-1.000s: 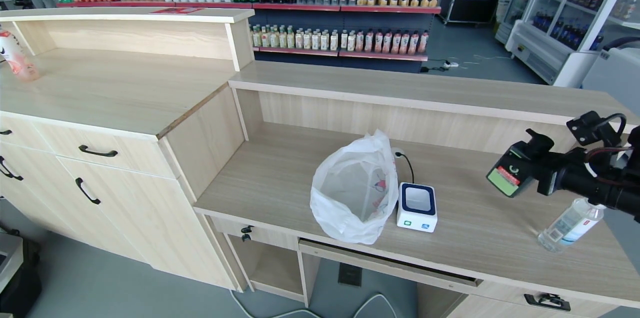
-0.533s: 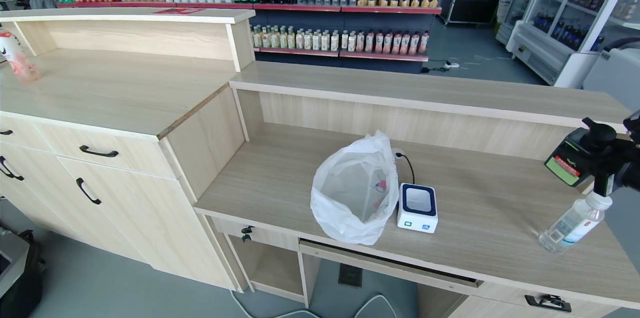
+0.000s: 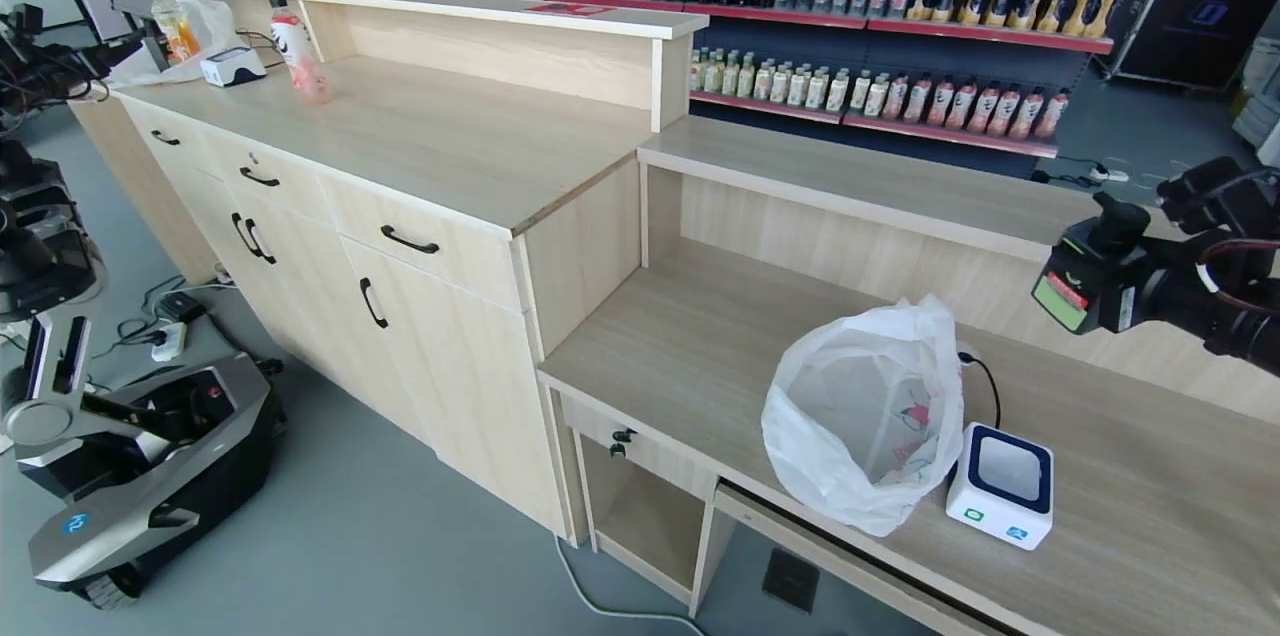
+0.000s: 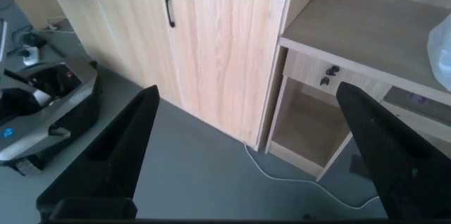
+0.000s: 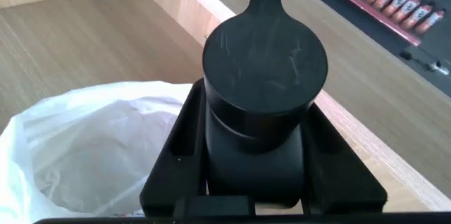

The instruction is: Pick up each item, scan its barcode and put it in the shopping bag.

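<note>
Holds a black container (image 3: pixel 1072 288) in the right gripper (image 3: pixel 1095 286), clamped shut on it and clear of the counter (image 3: pixel 690 336), up and to the right of the shopping bag (image 3: pixel 862 421). Carries it knob end up, with the green-and-red label face turned towards the bag. Looks down from the right wrist past the container onto the bag's open mouth, so probably needs only a short drop and a shift left. Finds the scanner (image 3: pixel 1000 484) just beside the bag on its right, below the container; cannot tell whether the barcode is read. Shows the left gripper (image 4: pixel 246 150) spread wide and empty, high over the floor (image 4: pixel 211 178), left of the bag and well apart from it, which makes the right arm much the nearer. Against half a second ago, sees bag and scanner slid right and down in the head view, through a turn of the camera and no move of theirs. Appears to have brought the container nearer the bag.
</note>
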